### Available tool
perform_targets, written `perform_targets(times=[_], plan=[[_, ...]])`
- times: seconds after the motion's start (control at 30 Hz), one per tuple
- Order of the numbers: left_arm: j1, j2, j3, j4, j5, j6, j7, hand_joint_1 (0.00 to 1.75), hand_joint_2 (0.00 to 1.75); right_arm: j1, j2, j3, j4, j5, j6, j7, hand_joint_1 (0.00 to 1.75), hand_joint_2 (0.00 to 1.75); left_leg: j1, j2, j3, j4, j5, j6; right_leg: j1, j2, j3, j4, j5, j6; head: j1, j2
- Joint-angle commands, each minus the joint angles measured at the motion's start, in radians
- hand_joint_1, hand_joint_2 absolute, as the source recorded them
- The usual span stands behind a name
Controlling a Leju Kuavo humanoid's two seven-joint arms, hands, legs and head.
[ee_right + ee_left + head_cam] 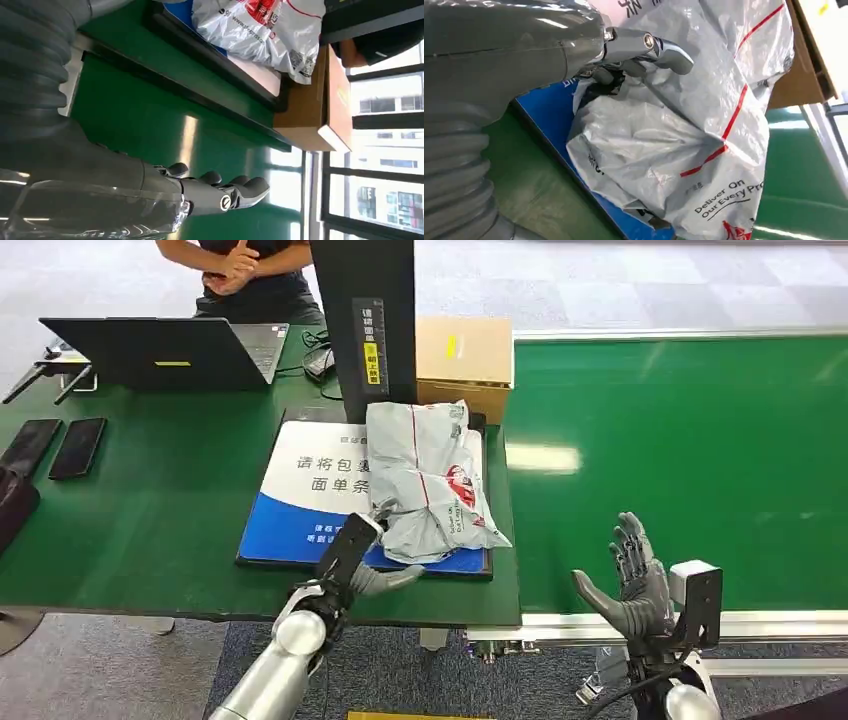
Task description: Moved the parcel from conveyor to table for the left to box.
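Note:
The grey plastic parcel [430, 480] with red print lies crumpled on the blue-and-white mat [300, 510] at the table's right side. My left hand [372, 565] is at the parcel's near-left corner. In the left wrist view its dark fingers [606, 80] tuck into a fold of the parcel [684, 150] and the index finger lies over it; whether they pinch it is unclear. Over the conveyor's near edge, my right hand [635, 585] is held up with fingers apart and nothing in it. The right wrist view shows that hand [215, 192] over the belt, with the parcel [260, 30] beyond it.
A cardboard box [465, 360] stands behind the parcel, next to a black upright post [365, 320]. A laptop [160, 350] and two phones [55, 445] lie on the green table's left. A person [240, 270] stands behind the table. The green conveyor belt [700, 440] runs on the right.

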State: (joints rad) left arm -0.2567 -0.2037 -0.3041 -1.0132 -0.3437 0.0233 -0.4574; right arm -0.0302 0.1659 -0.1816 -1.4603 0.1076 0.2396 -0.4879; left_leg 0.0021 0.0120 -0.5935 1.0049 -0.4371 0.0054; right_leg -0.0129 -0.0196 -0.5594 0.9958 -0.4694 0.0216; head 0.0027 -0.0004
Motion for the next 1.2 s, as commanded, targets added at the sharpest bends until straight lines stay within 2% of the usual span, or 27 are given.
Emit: perform_targets(times=[0.03, 0.33, 0.37, 1.2], plan=[[-0.016, 0.006, 0.022, 0.017, 0.002, 0.002, -0.003, 0.00, 1.75, -0.006, 0.011, -0.030, 0.019, -0.002, -0.006, -0.001, 0.00, 1.75, 0.000, -0.001, 0.003, -0.002, 0.000, -0.001, 0.000, 0.002, 0.003, -0.002, 0.000, -0.001, 0.000, 0.000], [0.009, 0.024, 0.008, 0.019, 0.021, -0.051, -0.017, 0.00, 1.75, 0.035, 0.028, -0.042, -0.027, -0.006, -0.006, 0.004, 0.00, 1.75, 0.000, 0.000, 0.004, -0.002, -0.001, -0.001, 0.000, 0.002, 0.004, -0.002, -0.001, -0.001, 0.000, 0.000], [0.002, 0.025, 0.005, 0.032, 0.022, -0.063, -0.010, 1.75, 1.75, 0.032, 0.028, -0.042, -0.024, -0.005, -0.005, 0.005, 0.00, 1.75, 0.000, 0.000, 0.002, -0.001, 0.000, -0.001, 0.000, 0.001, 0.002, -0.001, 0.000, -0.001, 0.000, 0.000], [-0.004, 0.028, 0.000, 0.047, 0.017, -0.067, -0.009, 1.75, 1.75, 0.034, 0.026, -0.043, -0.022, -0.004, -0.004, 0.006, 0.00, 1.75, 0.000, -0.001, 0.004, -0.003, 0.000, -0.001, 0.000, 0.002, 0.004, -0.002, 0.000, -0.001, 0.000, 0.000]])
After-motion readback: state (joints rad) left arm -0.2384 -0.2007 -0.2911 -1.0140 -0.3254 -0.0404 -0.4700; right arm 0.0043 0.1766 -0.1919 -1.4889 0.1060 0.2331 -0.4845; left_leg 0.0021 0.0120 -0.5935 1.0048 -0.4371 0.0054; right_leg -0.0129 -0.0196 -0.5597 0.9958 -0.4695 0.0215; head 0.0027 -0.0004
